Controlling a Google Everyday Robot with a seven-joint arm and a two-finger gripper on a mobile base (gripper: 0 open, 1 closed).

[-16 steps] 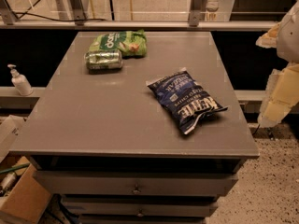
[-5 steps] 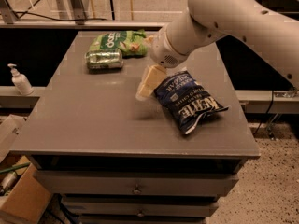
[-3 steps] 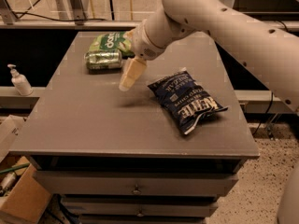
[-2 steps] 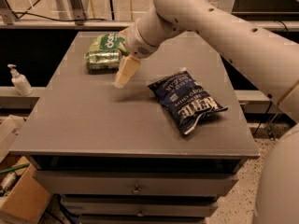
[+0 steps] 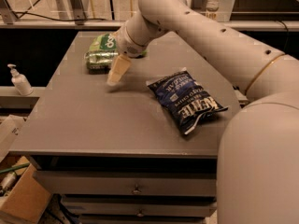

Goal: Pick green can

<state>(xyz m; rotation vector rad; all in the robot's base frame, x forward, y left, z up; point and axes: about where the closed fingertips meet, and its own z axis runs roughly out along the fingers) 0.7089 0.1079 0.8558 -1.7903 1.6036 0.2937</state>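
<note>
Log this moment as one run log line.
phase: reach | gripper: low over table, beside green can, not around it | green can: lying on side by green snack bag

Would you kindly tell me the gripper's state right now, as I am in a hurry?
Gripper: close beside the green can, not holding it; it is open.

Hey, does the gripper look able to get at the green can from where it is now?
Probably yes. The gripper hangs just beside the green can, with nothing between them. The green snack bag lies behind the can, touching or nearly so, and the blue chip bag is well clear.
</note>
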